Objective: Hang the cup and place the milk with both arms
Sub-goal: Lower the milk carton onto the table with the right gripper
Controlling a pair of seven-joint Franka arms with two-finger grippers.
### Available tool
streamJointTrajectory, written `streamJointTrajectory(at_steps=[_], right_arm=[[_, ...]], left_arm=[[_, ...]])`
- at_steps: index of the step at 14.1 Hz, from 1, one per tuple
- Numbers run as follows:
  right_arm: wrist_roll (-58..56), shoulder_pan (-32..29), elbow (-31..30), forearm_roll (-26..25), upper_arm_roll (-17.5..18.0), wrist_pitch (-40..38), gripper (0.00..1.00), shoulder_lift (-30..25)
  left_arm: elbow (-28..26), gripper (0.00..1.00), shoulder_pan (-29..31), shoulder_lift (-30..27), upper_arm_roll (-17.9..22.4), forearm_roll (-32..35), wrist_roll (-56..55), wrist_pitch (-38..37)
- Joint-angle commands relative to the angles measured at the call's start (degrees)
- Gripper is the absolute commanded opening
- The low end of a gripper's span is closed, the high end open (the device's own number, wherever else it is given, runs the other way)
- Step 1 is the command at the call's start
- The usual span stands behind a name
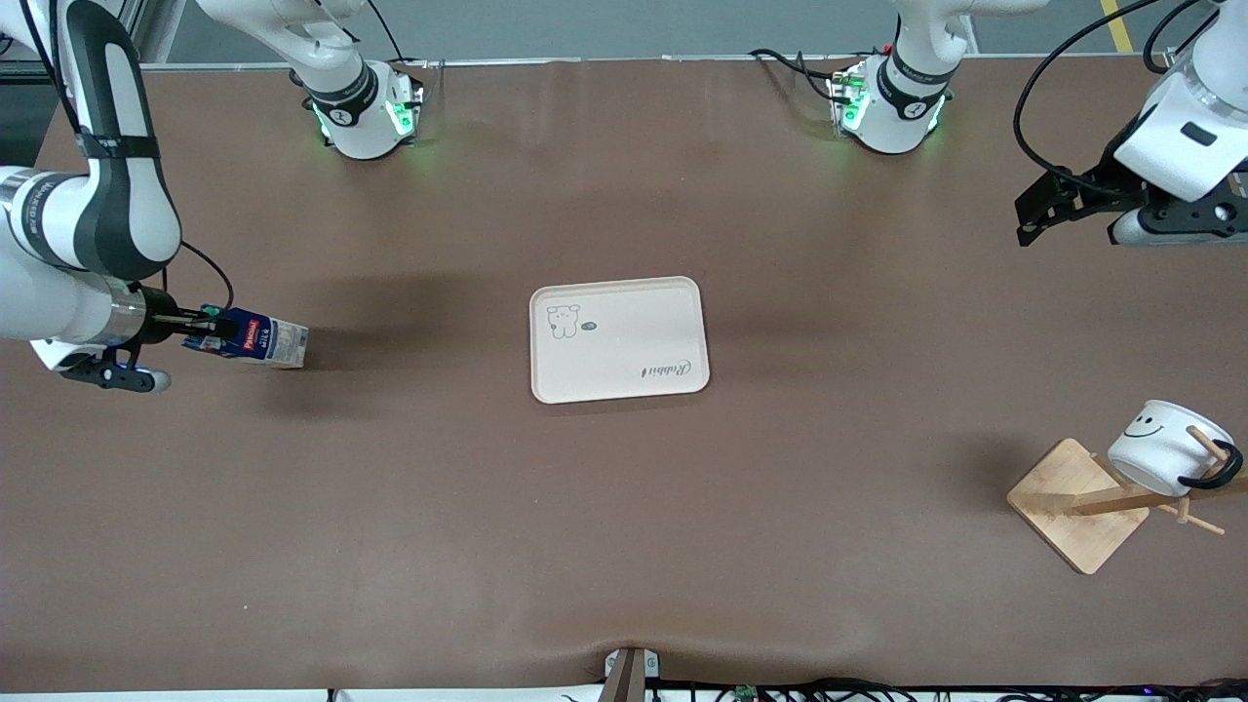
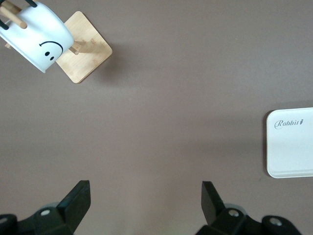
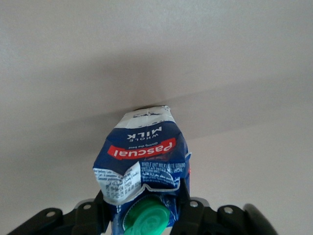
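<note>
At middle left of the front view, the right gripper (image 1: 200,330) is closed on the milk (image 1: 255,338), its long axis near upright, base toward the table. The right wrist view shows its green cap (image 3: 148,221). The cup (image 1: 1167,447) hangs on the rack (image 1: 1121,502), lower right. The left gripper (image 1: 1032,216), upper right, is wide open and empty.

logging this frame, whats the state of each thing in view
cup: hung on the wooden rack, tilted
milk: gripped at its top, not on the tray
tray: bare
right gripper: shut on the milk
left gripper: open, holding nothing, over the table
</note>
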Motion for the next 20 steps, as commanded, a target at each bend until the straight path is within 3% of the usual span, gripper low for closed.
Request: streamJointTrajectory(at_steps=[1,3,4,13,20], right_arm=[[0.3,-0.7,-1.28,-1.24,0.75,0.65,0.68,-1.04],[0.3,-0.7,-1.28,-1.24,0.84,0.56,0.95,-0.78],[0.3,-0.62,-1.28,-1.15,0.84,0.39,1.0,-0.61],[0.3,0.0,0.03,-1.15,0.93,-0.23,1.0,-0.43],[-1.8,0.18,12.5,-0.89,1.1,-7.35,1.0,2.47]], left_arm=[[-1.79,1.0,-0.24,-1.56,0.36,0.62,-0.22,1.24],[-0.91,1.0,-0.07,-1.3,0.63,0.62,-0.05,0.98],[-0.82,1.0,0.11,-1.29,0.71,0.62,0.3,0.98],[-0.11,1.0,2.12,-0.15,0.89,0.36,0.56,1.33],[-0.03,1.0,4.94,-0.68,0.89,-0.17,1.1,0.89]])
